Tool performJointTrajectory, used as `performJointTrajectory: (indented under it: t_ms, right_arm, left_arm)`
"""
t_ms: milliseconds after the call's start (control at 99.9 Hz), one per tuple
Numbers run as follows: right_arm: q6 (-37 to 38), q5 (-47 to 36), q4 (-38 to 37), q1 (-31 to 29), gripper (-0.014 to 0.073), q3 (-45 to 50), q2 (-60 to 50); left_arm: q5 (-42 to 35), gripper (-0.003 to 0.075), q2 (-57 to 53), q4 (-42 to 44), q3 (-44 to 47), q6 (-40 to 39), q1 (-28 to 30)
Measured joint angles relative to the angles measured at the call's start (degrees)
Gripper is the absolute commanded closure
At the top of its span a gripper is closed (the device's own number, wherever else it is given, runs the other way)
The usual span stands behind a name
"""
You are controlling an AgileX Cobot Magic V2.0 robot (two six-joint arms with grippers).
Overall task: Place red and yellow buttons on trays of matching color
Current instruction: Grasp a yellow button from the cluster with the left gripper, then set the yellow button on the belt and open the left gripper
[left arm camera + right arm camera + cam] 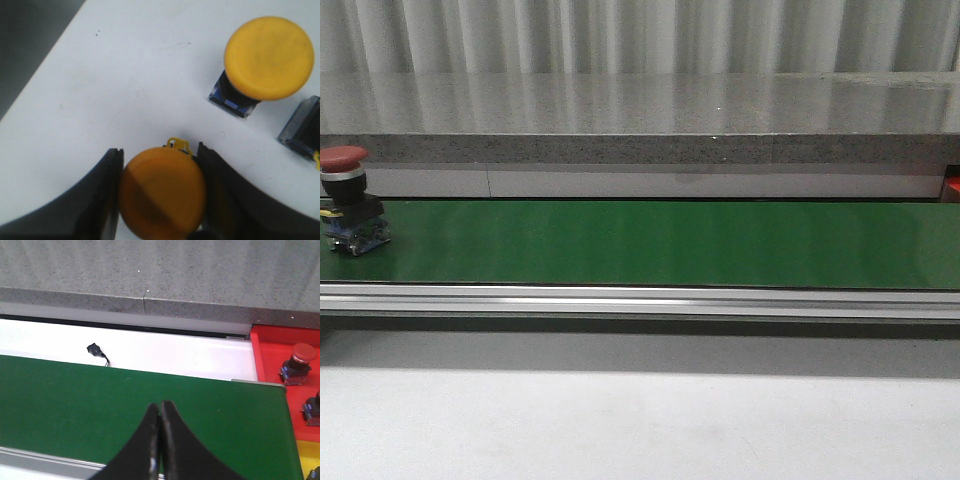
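Red tray (272, 347) w/ red button (298, 362) inside

belt (670, 245): green, smooth, matt, looks like rubbery plastic
rail (640, 300): silvery brushed metal along the belt's near edge, slight sheen
ledge (640, 125): speckled grey stone look, polished on top, picks up soft reflections
table (140, 85): plain white, smooth, pretty matt
yellow button (269, 57): plastic cap, smooth, low satin shine; the clear bluish base under it looks like glossy plastic
held button (162, 199): same yellow plastic, smooth
fingers (97, 200): black, smooth, matt plastic look
red tray (280, 347): red plastic, smooth, slightly glossy
red button (344, 160): red plastic cap, matt-ish
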Motion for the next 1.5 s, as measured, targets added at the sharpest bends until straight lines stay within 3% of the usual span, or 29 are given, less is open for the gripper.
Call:
performJointTrajectory:
  t_ms: [140,320,560,931,1381,1501]
  right_arm:
    - [0.0,0.0,0.0,0.0,0.0661,0.0,0.0]
    - [0.0,0.0,0.0,0.0,0.0661,0.0,0.0]
    - [0.0,0.0,0.0,0.0,0.0661,0.0,0.0]
    - [0.0,0.0,0.0,0.0,0.0661,0.0,0.0]
    - [0.0,0.0,0.0,0.0,0.0661,0.0,0.0]
    - [0.0,0.0,0.0,0.0,0.0661,0.0,0.0]
  left_arm:
    - [2.1,0.0741,-7.7,0.0,0.0,1.2,-2.6]
    - [4.7,0.0741,-19.1,-0.2,0.0,2.0,-10.1]
    - [5.7,0.0741,-27.2,-1.5,2.8,2.5,-17.6]
    - [2.7,0.0741,-25.1,-5.7,10.2,2.9,-19.3]
    - [1.8,0.0739,-18.0,-6.0,10.4,5.7,-19.3]
    - [1.8,0.0674,-17.6,-6.2,10.4,5.8,-19.3]
